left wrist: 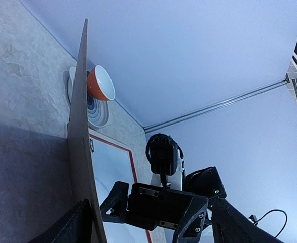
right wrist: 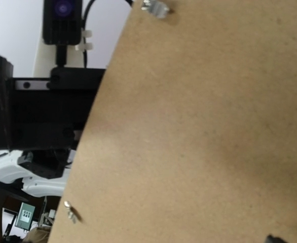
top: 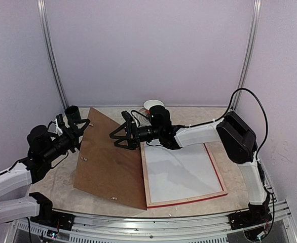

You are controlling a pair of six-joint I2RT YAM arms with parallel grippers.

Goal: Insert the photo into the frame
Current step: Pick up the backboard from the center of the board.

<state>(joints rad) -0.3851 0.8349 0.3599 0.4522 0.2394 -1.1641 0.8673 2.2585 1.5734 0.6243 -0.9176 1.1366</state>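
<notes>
The frame (top: 187,203) lies flat right of centre, with red and pale wood edges around a white inner surface. The photo is not in view. A plain brown backing board (top: 110,162) leans over the frame's left side, its left edge raised. My left gripper (top: 76,124) is at that raised edge. The left wrist view shows the board (left wrist: 80,142) edge-on beside one of its wide-apart fingers (left wrist: 80,226). My right gripper (top: 119,132) is open against the board's upper face. The board (right wrist: 199,126) fills most of the right wrist view and hides those fingers.
An orange bowl (left wrist: 100,83) sits on stacked plates (left wrist: 97,114) at the back wall, behind the frame. A black cup (top: 72,111) stands at the back left. The frame's red edge (left wrist: 131,157) shows past the board.
</notes>
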